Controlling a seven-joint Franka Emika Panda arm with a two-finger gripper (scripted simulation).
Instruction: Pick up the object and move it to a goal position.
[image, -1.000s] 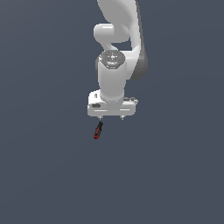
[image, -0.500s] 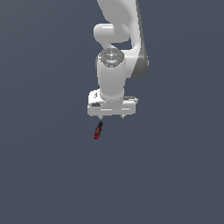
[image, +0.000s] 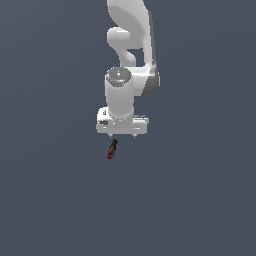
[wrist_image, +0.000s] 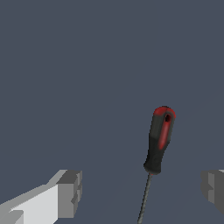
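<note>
- Right now my claw (wrist_image: 142, 188) stands released: in the wrist view its two grey fingertips (wrist_image: 70, 194) sit wide apart, one at each side of the picture, with nothing pinched between them.
- Between those tips, nearer one than the other and touching neither, runs the thin grey shaft of the object (wrist_image: 159, 140), which in this close view looks like a small screwdriver.
- Its handle is black with a red cap and a red stripe down its length, and a small hole shows near the capped end.
- From the exterior view, my claw (image: 122, 136) points downward, and only short nubs of the fingers show beneath the white hand body.
- Just below it, a little toward the exterior view's left of the hand's middle, lies the object (image: 112, 149), black at the end nearest my claw and red at the far end, slightly tilted.
- Whether the object touches my fingers in that view I cannot tell; it is too small there.
- Above the hand rises my white arm (image: 131, 55), its joints stacked up toward the top of the picture.
- Around everything lies a flat, dark grey-blue ground (image: 200, 190).
</note>
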